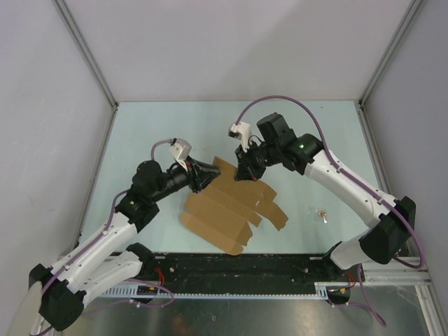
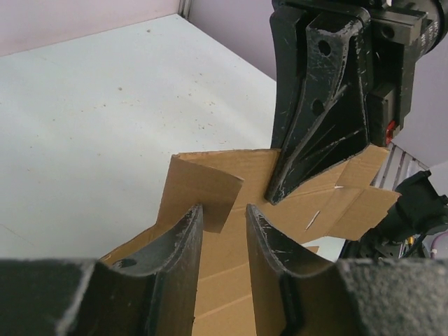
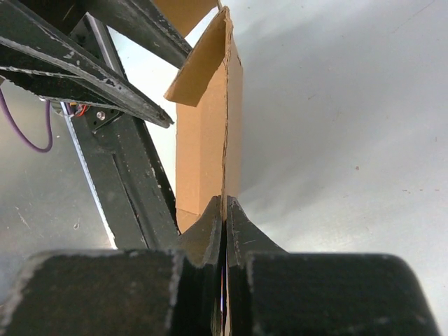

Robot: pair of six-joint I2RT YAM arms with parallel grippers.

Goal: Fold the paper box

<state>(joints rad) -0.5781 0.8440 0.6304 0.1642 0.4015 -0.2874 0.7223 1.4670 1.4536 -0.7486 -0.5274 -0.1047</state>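
The paper box (image 1: 231,210) is a brown die-cut cardboard sheet, hanging steeply above the table, with its far edge raised between the two arms. My right gripper (image 1: 245,171) is shut on that raised edge; in the right wrist view its jaws (image 3: 225,203) pinch the thin upright panel (image 3: 203,140). My left gripper (image 1: 205,175) faces it from the left. In the left wrist view the left gripper (image 2: 224,213) has a gap between its fingers. A folded flap (image 2: 203,185) hangs just past the tips, and nothing is clamped. The right gripper's fingers (image 2: 315,105) press on the cardboard (image 2: 329,203) just beyond.
A small reddish scrap (image 1: 322,213) lies on the pale table to the right of the sheet. A black rail (image 1: 231,262) runs along the near edge. Grey walls enclose the left, back and right sides.
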